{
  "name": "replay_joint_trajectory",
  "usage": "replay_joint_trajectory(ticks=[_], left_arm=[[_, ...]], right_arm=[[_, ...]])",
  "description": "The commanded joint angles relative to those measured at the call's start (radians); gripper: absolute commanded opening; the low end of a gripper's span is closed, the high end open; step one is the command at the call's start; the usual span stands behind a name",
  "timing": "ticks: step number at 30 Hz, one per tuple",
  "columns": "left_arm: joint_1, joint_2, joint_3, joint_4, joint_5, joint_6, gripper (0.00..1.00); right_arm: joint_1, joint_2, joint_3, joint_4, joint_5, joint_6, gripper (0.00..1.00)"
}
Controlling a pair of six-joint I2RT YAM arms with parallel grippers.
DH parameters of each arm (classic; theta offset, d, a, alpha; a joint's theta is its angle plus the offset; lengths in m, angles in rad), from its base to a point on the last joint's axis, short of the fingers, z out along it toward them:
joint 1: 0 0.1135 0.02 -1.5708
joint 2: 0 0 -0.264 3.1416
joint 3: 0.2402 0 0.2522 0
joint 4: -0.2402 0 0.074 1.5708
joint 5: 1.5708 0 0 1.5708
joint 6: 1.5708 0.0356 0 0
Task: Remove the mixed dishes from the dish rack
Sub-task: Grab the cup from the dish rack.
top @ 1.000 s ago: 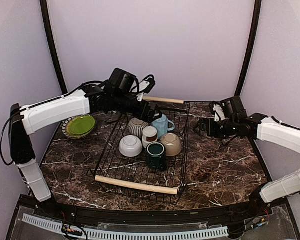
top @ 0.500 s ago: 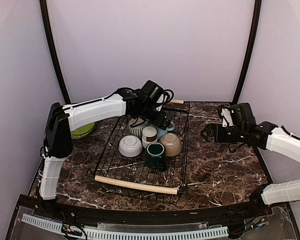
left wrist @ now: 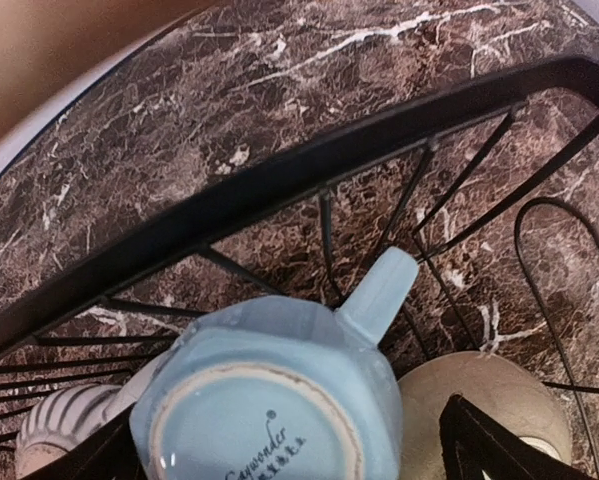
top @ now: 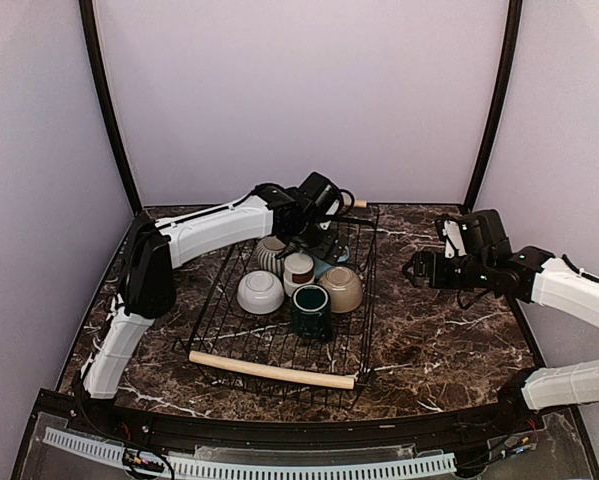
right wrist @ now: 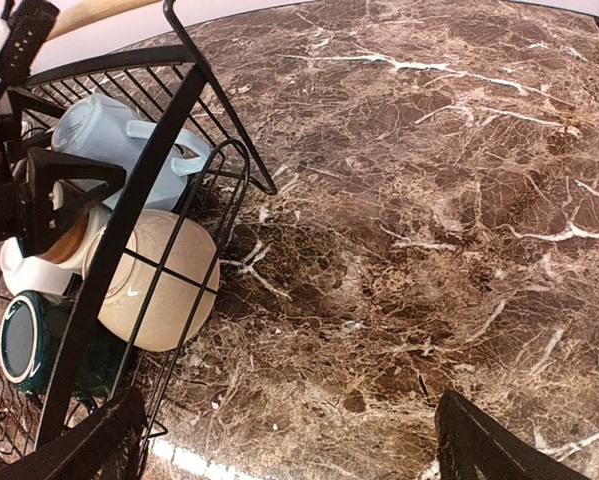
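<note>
Black wire dish rack (top: 272, 370) mid-table, not unloaded yet: white bowl (top: 260, 292), grey-striped mug (top: 272, 255), small white-brown cup (top: 299, 267), dark-teal mug (top: 311, 310) and beige bowl (top: 341, 288) all inside.

Main change: a second ago my left gripper was already above the rack's far end. Now it has come down closer to the light-blue mug. My left gripper (top: 317, 238) hangs directly over the light-blue mug (left wrist: 259, 370), which sits base-up against the far rim, handle pointing outward. The fingers are spread wide either side of the mug, with no contact that I can see, nothing held.

I read this as lining up the next pick, mug first.

My right gripper (top: 414, 268) has barely shifted, hovering over the marble table (top: 449, 340) right of the rack, wide open, empty.
</note>
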Motion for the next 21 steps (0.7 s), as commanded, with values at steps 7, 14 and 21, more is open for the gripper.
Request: replay_joint_trajectory(ticks=[7, 14, 21], left_arm=[[0.005, 0.046, 0.049, -0.055, 0.001, -0.01, 0.82], [0.005, 0.036, 0.111, -0.075, 0.011, -0.019, 0.59], [0.003, -0.031, 0.114, -0.109, 0.054, -0.037, 0.43]], right_arm=[[0.004, -0.008, -0.007, -0.001, 0.011, 0.0, 0.99], [0.004, -0.024, -0.008, -0.006, 0.011, 0.007, 0.99], [0.004, -0.027, -0.006, -0.005, 0.004, 0.013, 0.99]])
